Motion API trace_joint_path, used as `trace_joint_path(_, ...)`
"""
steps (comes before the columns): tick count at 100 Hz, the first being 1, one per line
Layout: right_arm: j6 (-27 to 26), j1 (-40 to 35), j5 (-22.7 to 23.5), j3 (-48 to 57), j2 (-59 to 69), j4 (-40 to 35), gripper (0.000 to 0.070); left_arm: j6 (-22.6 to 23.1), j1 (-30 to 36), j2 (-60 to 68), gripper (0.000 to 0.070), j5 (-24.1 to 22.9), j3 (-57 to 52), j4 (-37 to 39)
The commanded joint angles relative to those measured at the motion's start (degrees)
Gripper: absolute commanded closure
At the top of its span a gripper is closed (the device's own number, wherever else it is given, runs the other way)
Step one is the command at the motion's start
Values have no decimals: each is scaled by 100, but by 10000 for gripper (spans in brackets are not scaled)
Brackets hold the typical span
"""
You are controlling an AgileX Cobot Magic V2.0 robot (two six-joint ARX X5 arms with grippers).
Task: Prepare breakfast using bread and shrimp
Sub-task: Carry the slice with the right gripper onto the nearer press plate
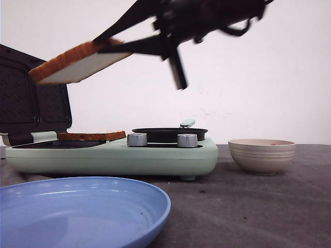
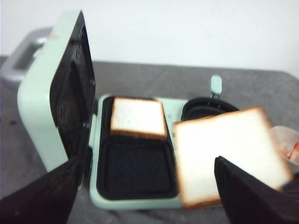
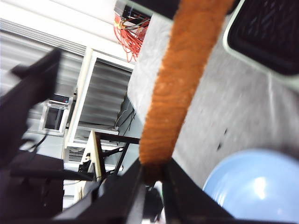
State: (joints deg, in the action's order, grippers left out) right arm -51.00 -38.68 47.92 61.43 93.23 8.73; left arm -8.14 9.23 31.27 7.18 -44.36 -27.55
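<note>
Above the mint-green sandwich maker [image 1: 111, 155], your right gripper [image 1: 111, 44] is clamped on one slice of bread [image 1: 77, 63] by its crust edge, carrying it in the air, tilted, well clear of the plates below. From the right wrist camera you see the brown crust [image 3: 180, 79] edge-on, running up from between the two pinching fingers [image 3: 124, 186]. The other slice [image 2: 138, 117] lies flat in the rear compartment of the open maker; the compartment in front of it [image 2: 135, 170] holds nothing. The lid [image 2: 56, 93] stands upright at the maker's left end, and a small black pan [image 1: 169, 134] sits on the right end behind two silver knobs [image 1: 137, 140].

Your left gripper [image 2: 149, 196] holds nothing, its two dark fingers [image 2: 42, 196] spread wide apart, looking down on the maker with the carried slice blurred across its view.

Right of the maker, a beige ribbed bowl [image 1: 262, 155] rests on the grey table [image 1: 248, 206]; an orange-red bit of shrimp [image 2: 295, 150] shows in it. Near the table's front edge you have a blue plate [image 1: 77, 212].
</note>
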Motion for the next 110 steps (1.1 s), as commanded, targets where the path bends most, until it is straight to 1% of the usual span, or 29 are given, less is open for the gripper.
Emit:
trace_joint_path(1, 116, -52, 26, 365, 367, 52, 700, -11, 0, 2, 189, -33, -55, 66)
trace_joint_path(17, 116, -52, 55, 1104, 1119, 0, 700, -11, 0, 2, 189, -35, -55, 68)
trace_joint_path(27, 111, -57, 59, 1521, 1552, -33, 700, -11, 0, 2, 189, -120, -55, 92)
trace_joint_path(49, 109, -59, 35, 2177, 2280, -103, 700, -11, 0, 4, 189, -122, -55, 203)
trace_joint_path(64, 114, -59, -26, 2385, 2577, -131, 700, -11, 0, 4, 189, -122, -55, 195)
trace_joint_path(75, 136, -61, -232, 2406, 2680, -138, 700, -11, 0, 4, 189, -122, -55, 195)
trace_joint_path(88, 201, -63, -358, 2411, 2704, -157, 700, -11, 0, 4, 189, -122, -55, 199)
trace_joint_path(110, 199, -136, -400, 2411, 2704, -162, 700, -11, 0, 7, 189, -120, -55, 205)
